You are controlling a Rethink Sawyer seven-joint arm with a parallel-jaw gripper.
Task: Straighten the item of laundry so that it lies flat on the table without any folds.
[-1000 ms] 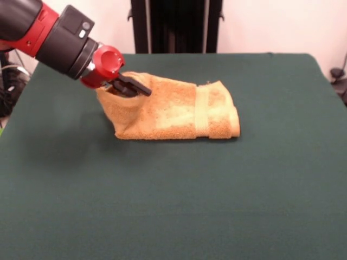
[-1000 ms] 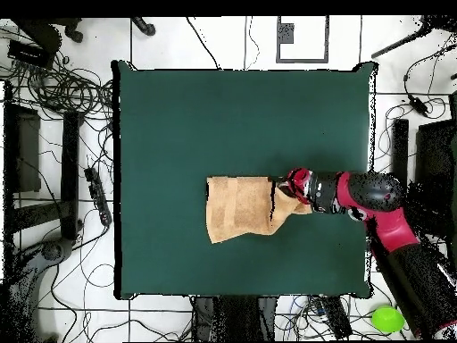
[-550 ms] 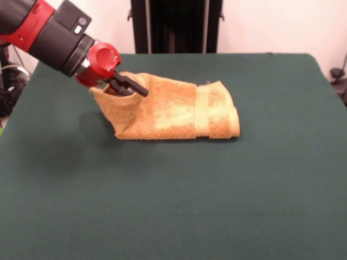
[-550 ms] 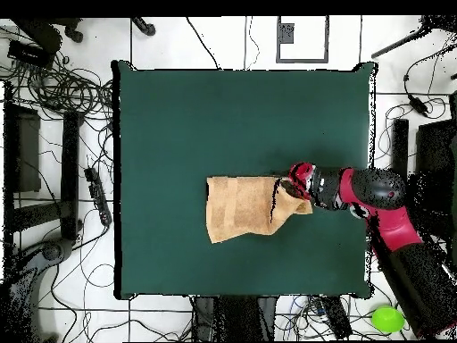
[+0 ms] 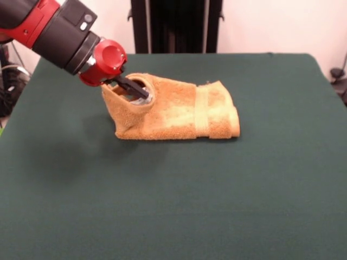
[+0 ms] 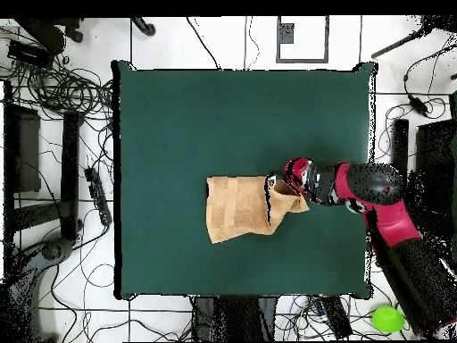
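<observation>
The worktop (image 5: pixel 260 179) is a broad spread of dark green cloth, far larger than anything on it. From the upper left of the front view the red and black arm (image 5: pixel 54 27) reaches down at a slant toward the middle of the surface.

The towel (image 5: pixel 184 111), golden-orange terry, lies a little left of centre in the front view and toward the far half of the worktop; in the overhead view it sits just right of centre. It is folded over on itself, with the right end in a thick doubled edge and a flat woven band (image 5: pixel 201 111) running across it near that end. The left end is lifted off the cloth into a raised, hollow lip.

The gripper (image 5: pixel 130 86) is at that lip, its dark fingers closed on the towel's upper left edge and holding it up.

As a judgement: the towel is light, soft and limp, so it will drape and sag from whatever point is pinched and will not hold a shape. The felt-like surface should give some drag, which helps a fold peel open when an edge is drawn sideways. A corner or an outer edge of the top layer is the sensible place to hold; a pinch through both layers would only drag the whole bundle along.
</observation>
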